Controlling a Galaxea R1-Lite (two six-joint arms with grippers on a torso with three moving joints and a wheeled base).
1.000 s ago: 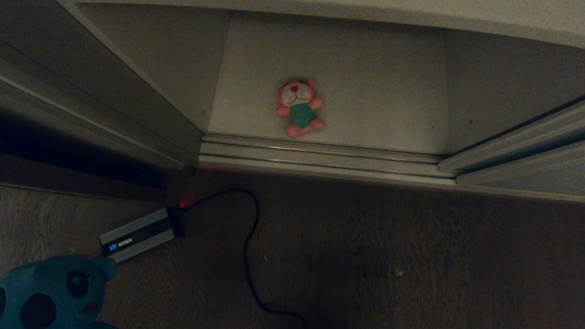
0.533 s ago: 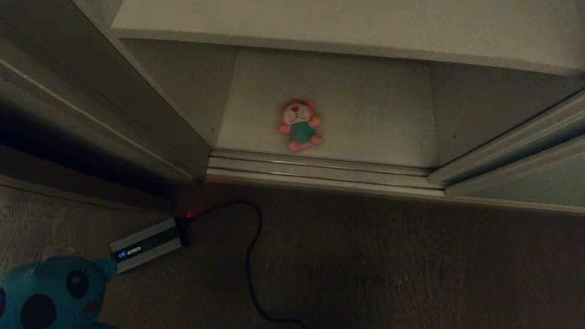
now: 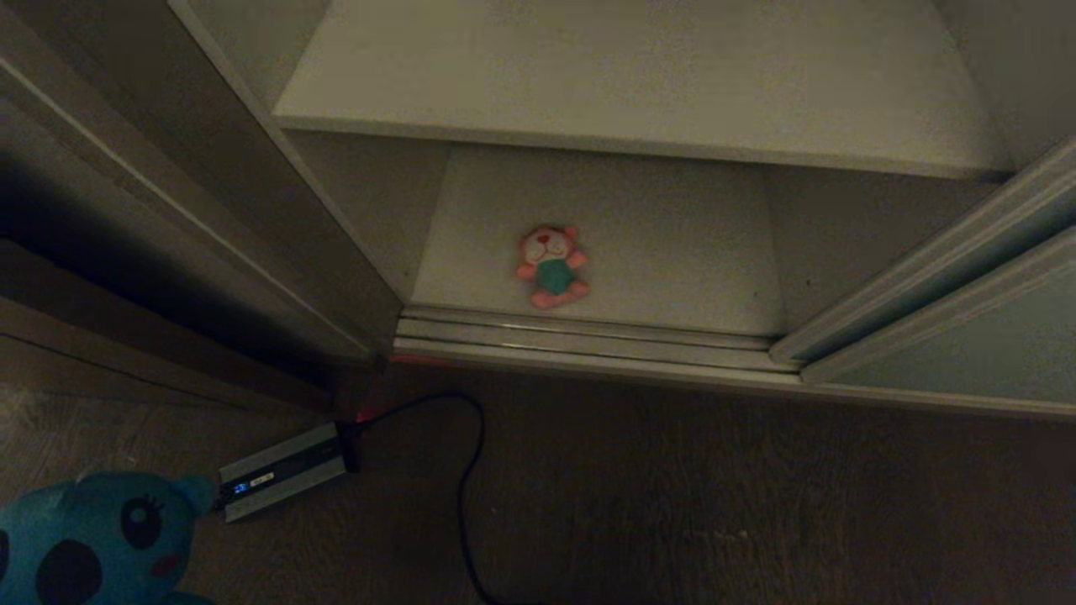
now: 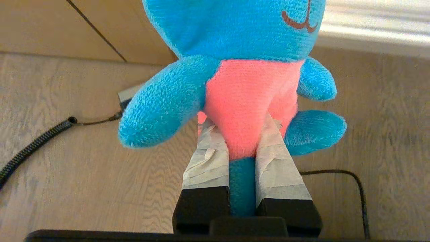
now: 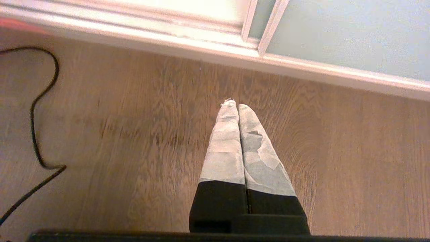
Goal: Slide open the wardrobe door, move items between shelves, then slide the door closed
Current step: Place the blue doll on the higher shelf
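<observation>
The open off-white wardrobe's bottom shelf (image 3: 672, 244) holds one small pink plush toy (image 3: 551, 265) near its front; the upper shelf's front lies bare. The left gripper (image 4: 239, 126) clamps one teal plush bear (image 4: 235, 50) at near left. The right gripper (image 5: 237, 107) is pressed closed, empty. The pale grey-green sliding door (image 3: 967, 344) stands right.

head view's dim and murky, deep shadow at left; both wrist views bright, glare washing out the wardrobe track (image 5: 168, 20).
</observation>
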